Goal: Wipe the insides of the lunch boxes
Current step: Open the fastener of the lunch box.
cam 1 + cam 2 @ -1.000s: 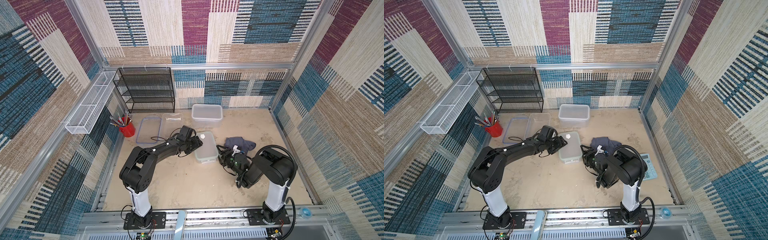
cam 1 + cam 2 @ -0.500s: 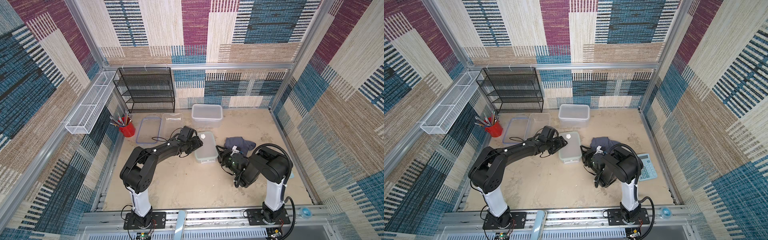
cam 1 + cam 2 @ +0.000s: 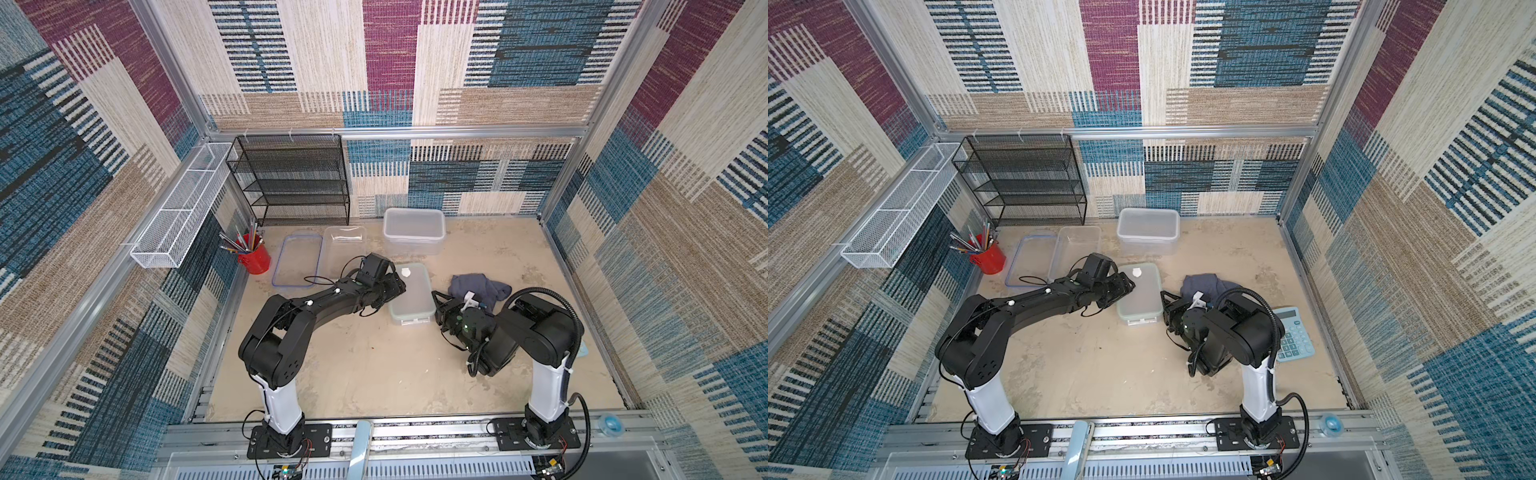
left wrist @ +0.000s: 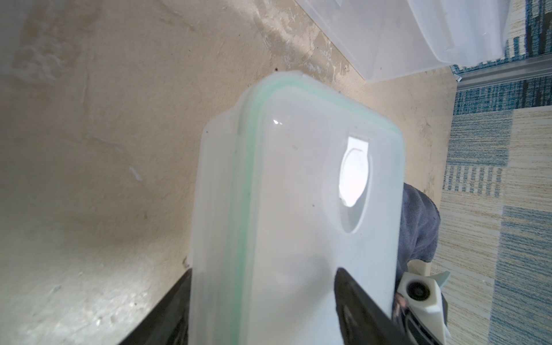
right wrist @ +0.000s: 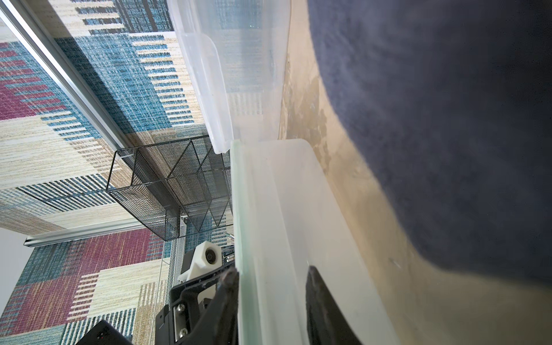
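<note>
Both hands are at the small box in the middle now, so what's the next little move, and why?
Probably grip the green-rimmed lid by its edge with the right hand and peel it up while the left hand steadies the small lunch box. The lid is still on, each hand's fingers bracket one side of the box, and the inside cannot be wiped until it opens.

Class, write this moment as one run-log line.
small lunch box: lidded | left gripper: astride one long side | right gripper: astride the opposite side | grips: unclear | grey cloth: not held
</note>
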`<state>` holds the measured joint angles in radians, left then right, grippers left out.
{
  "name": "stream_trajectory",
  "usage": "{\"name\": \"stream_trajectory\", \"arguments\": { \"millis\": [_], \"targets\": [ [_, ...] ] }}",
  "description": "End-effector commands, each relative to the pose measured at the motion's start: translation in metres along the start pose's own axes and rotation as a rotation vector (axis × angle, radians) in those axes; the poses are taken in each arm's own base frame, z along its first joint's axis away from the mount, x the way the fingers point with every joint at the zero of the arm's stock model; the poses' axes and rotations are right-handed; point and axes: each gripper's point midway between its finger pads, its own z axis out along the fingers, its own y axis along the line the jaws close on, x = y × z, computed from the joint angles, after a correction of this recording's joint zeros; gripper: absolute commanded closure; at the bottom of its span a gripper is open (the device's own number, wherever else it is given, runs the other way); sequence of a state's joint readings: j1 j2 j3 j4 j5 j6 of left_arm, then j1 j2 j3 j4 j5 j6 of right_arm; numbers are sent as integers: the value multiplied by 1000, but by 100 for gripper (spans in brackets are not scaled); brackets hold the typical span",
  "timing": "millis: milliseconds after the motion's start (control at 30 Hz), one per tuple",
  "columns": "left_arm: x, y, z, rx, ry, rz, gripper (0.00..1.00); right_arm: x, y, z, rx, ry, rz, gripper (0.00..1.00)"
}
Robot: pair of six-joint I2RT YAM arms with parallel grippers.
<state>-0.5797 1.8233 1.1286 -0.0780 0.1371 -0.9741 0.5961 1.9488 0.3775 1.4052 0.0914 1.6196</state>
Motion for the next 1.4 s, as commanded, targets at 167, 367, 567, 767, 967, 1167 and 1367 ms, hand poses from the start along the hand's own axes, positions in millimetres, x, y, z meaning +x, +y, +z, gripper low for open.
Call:
{"name": "stream_trajectory", "arguments": {
  "millis": [167,367,567,767,967,1167,1367],
  "targets": [
    [53,29,-2,-105,185,-44,29,27,65,-14,-264,128,61,81],
    [58,33,-5,-114,179,-48,29,24,56,-11,-204,82,17,95],
    [61,37,-7,-125,174,-51,29,19,46,-6,-110,36,-56,100],
    [65,40,-7,-131,172,-57,29,15,37,-1,-22,-3,-139,100],
    [66,39,-7,-135,166,-54,29,12,25,4,72,-34,-228,100],
    [69,40,-5,-139,171,-52,29,10,9,6,156,-59,-301,100],
    [71,41,-3,-143,172,-52,29,10,-3,5,250,-92,-406,100]
  ]
}}
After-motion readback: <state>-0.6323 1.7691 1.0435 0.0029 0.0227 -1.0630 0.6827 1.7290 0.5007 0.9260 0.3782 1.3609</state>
